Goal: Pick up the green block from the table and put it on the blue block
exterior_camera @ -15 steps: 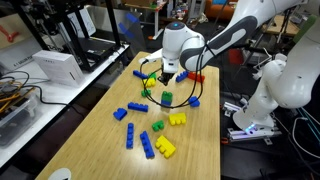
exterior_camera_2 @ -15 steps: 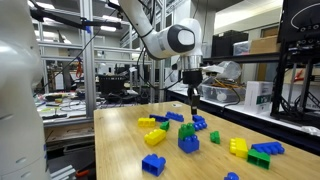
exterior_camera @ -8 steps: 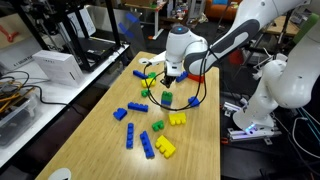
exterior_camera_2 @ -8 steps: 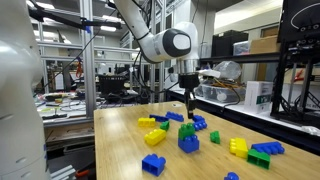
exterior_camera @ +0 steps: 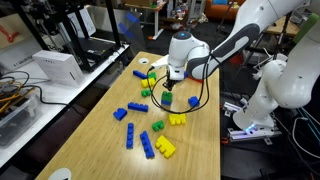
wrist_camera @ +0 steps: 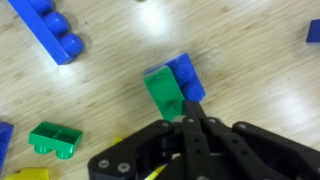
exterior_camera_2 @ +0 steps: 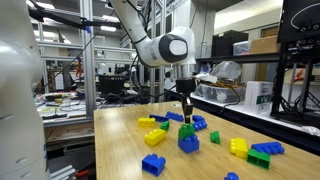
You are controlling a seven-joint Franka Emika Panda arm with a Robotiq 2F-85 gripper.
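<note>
In the wrist view the green block point(wrist_camera: 163, 92) lies on top of the left half of the chunky blue block point(wrist_camera: 186, 72) and partly overlaps it. I cannot tell whether it sits squarely on the studs. My gripper point(wrist_camera: 190, 113) comes in from the bottom with its fingers pressed together, their tips at the green block's near edge. In both exterior views the gripper point(exterior_camera: 167, 88) point(exterior_camera_2: 187, 116) hangs just above the pair. The green block point(exterior_camera_2: 188, 130) shows on top of the blue block point(exterior_camera_2: 188, 144).
A long blue bar point(wrist_camera: 48, 30) lies at top left and a green brick point(wrist_camera: 55, 138) at lower left. Yellow bricks point(exterior_camera: 176, 119) point(exterior_camera: 165, 148), blue bricks point(exterior_camera: 134, 110) point(exterior_camera: 147, 144) and a green brick point(exterior_camera: 157, 126) are scattered toward the table's near end.
The gripper has come down and shifted slightly sideways, closer to the green and blue blocks. The blocks on the table have not visibly moved.
</note>
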